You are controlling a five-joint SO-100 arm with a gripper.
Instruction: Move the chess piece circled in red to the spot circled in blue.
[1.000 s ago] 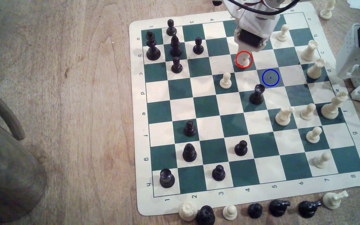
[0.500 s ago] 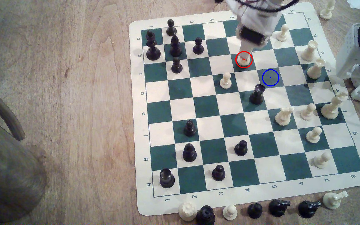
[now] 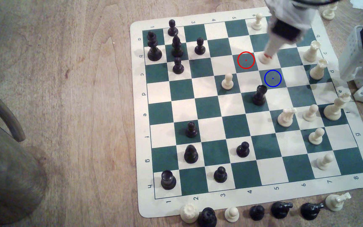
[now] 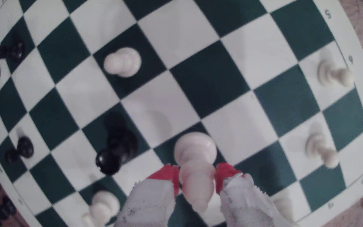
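- Exterior view: I have the bishop [image 3: 264,58] pinched in the gripper [image 3: 267,55], and it is off its red-ringed square [image 3: 245,60], which stands bare. The piece hangs over the white square just right of that ring, and just beyond and left of the blue-ringed square [image 3: 272,78]. The arm is blurred here, so I can't tell from this view whether the base is clear of the board [image 3: 250,203].
- Exterior view, neighbours: a black rook [image 3: 259,95] stands just on the near side of the blue ring, and a cream pawn [image 3: 227,81] sits further left. The blue-ringed square itself is free.
- Wrist view: the two red-tipped jaws are pressed onto the bishop [image 4: 194,161] at its slim neck, one on either side, with the pointed head running back between them and the round base out ahead. The gripper [image 4: 197,174] is on the piece and not spread. The black rook [image 4: 116,146] lies close beside the base, with the cream pawn [image 4: 122,62] further off.
- Handling, as I judge it: this is a light, stiff plastic piece with a smooth, probably slippery surface. The neck is the right place to grip, since the flare of head and base should keep it from sliding through.
- Risk, as I judge it: the piece looks tilted in the grip, so I would level it before setting it down, and keep clear of the black rook.
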